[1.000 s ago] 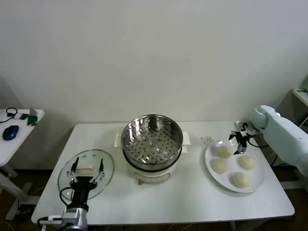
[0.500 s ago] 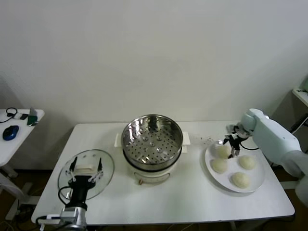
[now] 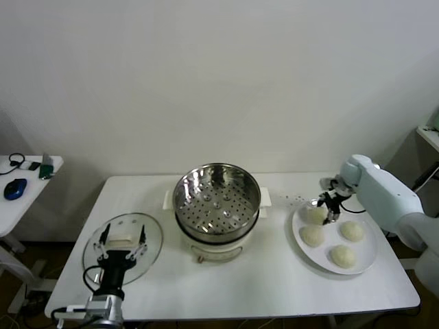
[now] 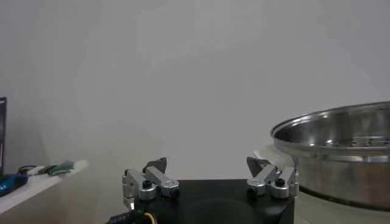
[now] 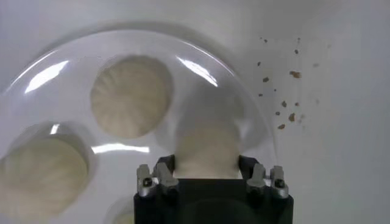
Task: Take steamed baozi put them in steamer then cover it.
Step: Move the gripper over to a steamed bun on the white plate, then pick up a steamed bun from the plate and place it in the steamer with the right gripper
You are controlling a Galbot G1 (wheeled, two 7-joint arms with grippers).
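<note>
We are looking down on a white worktop (image 3: 274, 274) with the steamer (image 3: 217, 199) standing in the middle of it, its shiny steel basket sitting empty on the cream pot base. To the steamer's left, the glass lid (image 3: 123, 245) is lying flat on the worktop, its white handle facing up. Our left pincer (image 3: 123, 241) is hovering high over that handle with its fingers spread wide, one to each side, gripping nothing; in the left wrist view the two fingertips of the left pincer (image 4: 207, 173) are standing well apart, with the steamer's rim (image 4: 341, 131) showing beyond them. On the right of the worktop a white plate (image 3: 363, 264) is carrying all four buns (image 3: 343, 256), none of them in the steamer. Our right arm is reaching in from the right edge, and our right pincer (image 3: 328, 207) is sitting down on the bun (image 3: 316, 215) at the far left of the plate, the one nearest the steamer. In the right wrist view the right pincer (image 5: 207, 173) is closing on that bun (image 5: 206, 143), its fingers pressing against both sides of the dough while the bun is resting on the plate (image 5: 61, 67). Three other buns are lying beside it on the plate, apart from the pincer. A scatter of small brown crumbs (image 5: 283, 112) is lying on the worktop just beyond the plate's rim.
</note>
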